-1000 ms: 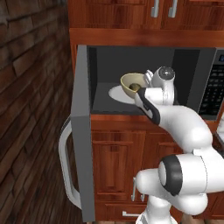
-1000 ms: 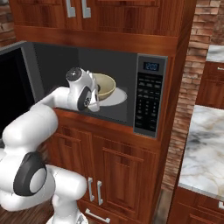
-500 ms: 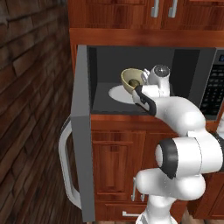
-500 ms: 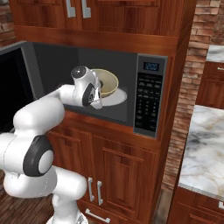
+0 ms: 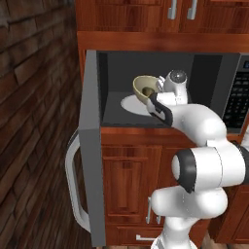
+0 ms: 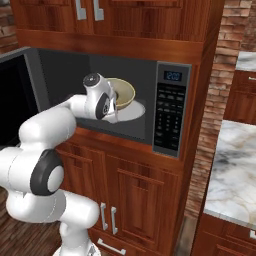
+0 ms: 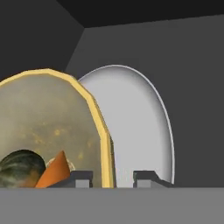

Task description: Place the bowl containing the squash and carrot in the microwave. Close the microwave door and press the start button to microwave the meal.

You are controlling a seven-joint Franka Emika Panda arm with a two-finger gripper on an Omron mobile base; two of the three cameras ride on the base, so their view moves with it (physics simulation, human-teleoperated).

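Inside microwave (image 5: 194, 78), end effector (image 7: 113, 178) pinches bowl (image 7: 48, 127) rim betw. fingers, over turntable (image 7: 135, 131).

Dark brick wall (image 5: 34, 121) running down the left side, brick again on a column (image 6: 212, 100) to the right of the cabinetry. Reddish wood upper cabinets (image 6: 130, 20) overhead, each view catching their silver bar handles (image 5: 180, 9). Below, panelled lower cabinet doors (image 6: 135, 200) with a pair of upright silver pulls (image 6: 108, 217). Off to the right, a white marble countertop (image 6: 232, 170), veined grey, sits on more wood cabinetry
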